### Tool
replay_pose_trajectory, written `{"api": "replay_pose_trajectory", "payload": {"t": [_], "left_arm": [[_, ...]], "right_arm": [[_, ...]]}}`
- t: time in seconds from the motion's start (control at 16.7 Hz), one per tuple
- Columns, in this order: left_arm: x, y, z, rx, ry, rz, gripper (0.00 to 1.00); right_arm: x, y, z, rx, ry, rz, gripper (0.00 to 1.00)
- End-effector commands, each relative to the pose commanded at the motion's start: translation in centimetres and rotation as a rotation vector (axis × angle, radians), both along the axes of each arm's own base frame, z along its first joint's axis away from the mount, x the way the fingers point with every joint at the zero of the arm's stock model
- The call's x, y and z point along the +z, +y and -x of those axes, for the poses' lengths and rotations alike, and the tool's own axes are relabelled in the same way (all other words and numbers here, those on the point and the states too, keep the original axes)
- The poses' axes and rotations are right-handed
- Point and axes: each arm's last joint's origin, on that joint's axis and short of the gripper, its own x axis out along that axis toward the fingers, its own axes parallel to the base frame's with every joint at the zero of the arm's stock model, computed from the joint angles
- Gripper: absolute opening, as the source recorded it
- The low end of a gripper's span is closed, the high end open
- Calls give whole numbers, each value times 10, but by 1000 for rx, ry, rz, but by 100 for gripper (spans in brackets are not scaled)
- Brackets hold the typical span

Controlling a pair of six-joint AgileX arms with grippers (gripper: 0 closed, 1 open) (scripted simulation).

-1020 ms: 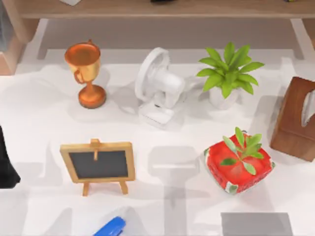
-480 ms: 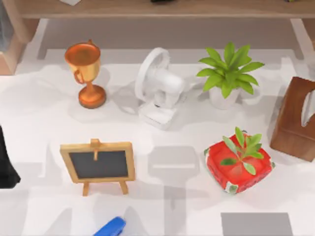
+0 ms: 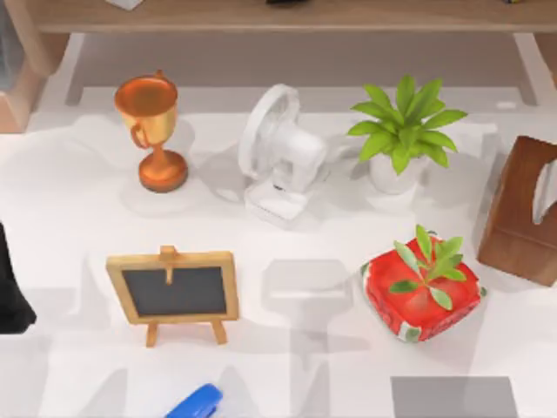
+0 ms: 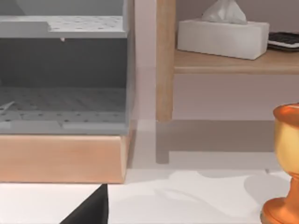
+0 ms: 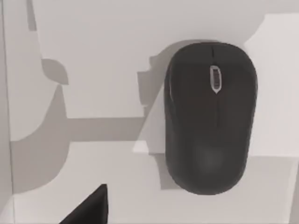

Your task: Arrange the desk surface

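The desk surface [image 3: 78,218] is a broad white tabletop. On it stand a copper trophy [image 3: 152,131], a white fan [image 3: 278,152], a potted green plant [image 3: 402,135], a small wooden-framed blackboard easel [image 3: 174,292] and a red watermelon-patterned pot [image 3: 422,292] with a sprig. A black mouse [image 5: 210,116] lies on the white top, right under my right wrist camera. My left arm is a dark shape [image 3: 10,292] at the desk's left edge, and its wrist camera faces the trophy [image 4: 285,163] and a grey bin [image 4: 63,70].
A brown tissue box [image 3: 522,209] stands at the right edge. A grey square pad [image 3: 452,396] and a blue object [image 3: 196,402] lie at the front. A light-wood shelf [image 3: 287,16] runs along the back, holding a white tissue box [image 4: 223,32].
No object has moved. Only the soft shadows on the white top have shifted a little, mostly at the right near the plant.
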Motion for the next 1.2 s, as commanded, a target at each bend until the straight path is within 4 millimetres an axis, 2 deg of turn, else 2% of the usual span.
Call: {"api": "replay_pose_trajectory", "payload": {"t": [0.24,0.66,0.78,1.02,1.2], "left_arm": [[0,0,0,0,0,0,100],[0,0,0,0,0,0,100],[0,0,0,0,0,0,100],[0,0,0,0,0,0,100],[0,0,0,0,0,0,100]], "right_arm": [[-30,-2,-14,26,57,-31,100],[-33,-3,-15,27,63,-34,100],[-20,-2,-10,26,64,-34,100],[20,7,8,21,57,-27,100],[26,11,15,21,55,-25,100]]}}
